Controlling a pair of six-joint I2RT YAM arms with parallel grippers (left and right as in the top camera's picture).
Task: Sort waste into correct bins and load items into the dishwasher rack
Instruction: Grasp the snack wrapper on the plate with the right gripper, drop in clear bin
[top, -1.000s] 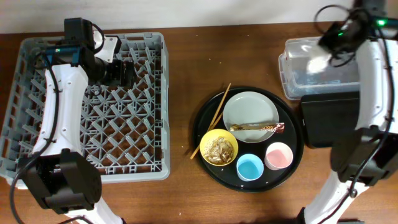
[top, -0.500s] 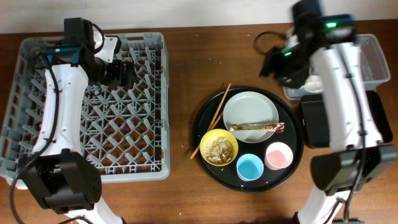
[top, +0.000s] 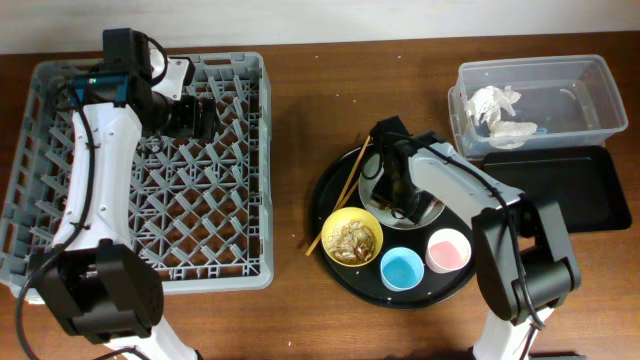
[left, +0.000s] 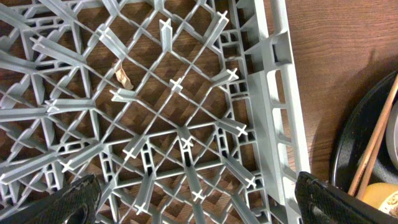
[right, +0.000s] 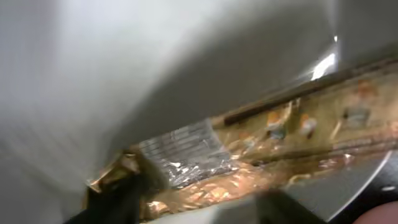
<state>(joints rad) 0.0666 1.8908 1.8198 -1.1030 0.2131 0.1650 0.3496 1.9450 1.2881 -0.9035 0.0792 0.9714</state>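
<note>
Right gripper (right: 199, 205): low over the pale grey plate (right: 124, 62), camera almost on the surface, view heavily smeared. The two dark fingers stood apart. The crinkled silver-and-gold end of the wrapper (right: 249, 158) lay in the gap between them, and the rest of the strip ran off up and to the gripper's right. The blur did not let me tell whether either finger touched the foil. Nothing was seen pinched.

Around that gripper, from overhead: yellow bowl (top: 331, 226) with the food scraps (top: 352, 240) just beside it, toward its own base and to its left. Blue cup (top: 401, 268) and pink cup (top: 447, 250) near, on the base side. Chopsticks (top: 340, 190) close on its left, slanting over the rim of the round black tray (top: 348, 278). Clear tub (top: 530, 65) well apart, outward and to its right, with white napkins (top: 495, 103) inside. Black tray (top: 560, 190) well apart on its right, touching or nearly touching the tub.

Left gripper (left: 202, 199): above the rack (top: 220, 220), near the far wall, fingers spread wide with only lattice and pegs between them. A small tan fragment (left: 124, 78) sat in the lattice ahead of the fingers. The chopsticks and bowl rim showed at the far right of its view, beyond the rack wall and a strip of bare table (top: 290, 120).
</note>
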